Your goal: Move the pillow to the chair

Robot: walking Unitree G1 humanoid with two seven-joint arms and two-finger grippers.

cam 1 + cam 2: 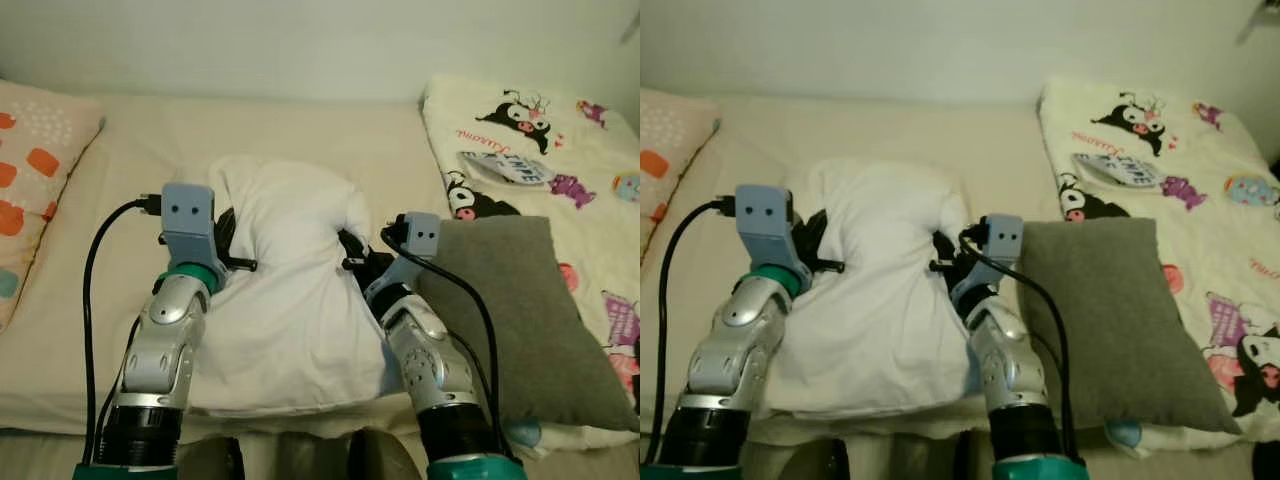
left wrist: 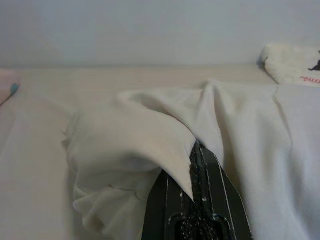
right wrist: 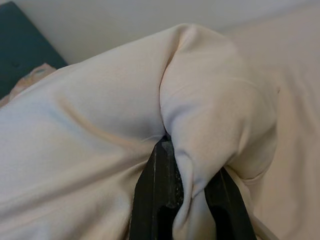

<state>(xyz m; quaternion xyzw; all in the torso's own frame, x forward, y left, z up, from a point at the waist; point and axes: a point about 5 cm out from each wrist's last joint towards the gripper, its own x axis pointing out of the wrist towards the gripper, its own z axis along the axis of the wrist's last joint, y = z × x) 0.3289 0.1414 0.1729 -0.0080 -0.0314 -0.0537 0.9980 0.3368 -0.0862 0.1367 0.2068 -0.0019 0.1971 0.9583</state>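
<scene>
While three pillows lie on the bed, both grippers' fingers seemingly pinch the white pillow.

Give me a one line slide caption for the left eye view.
Both grippers, left gripper and right gripper, pinch the white pillow from either side on the bed.

The white pillow lies on the cream bed, soft and crumpled (its far half bunched into folds), pinched on both sides, just beside a grey cushion on its right.
</scene>
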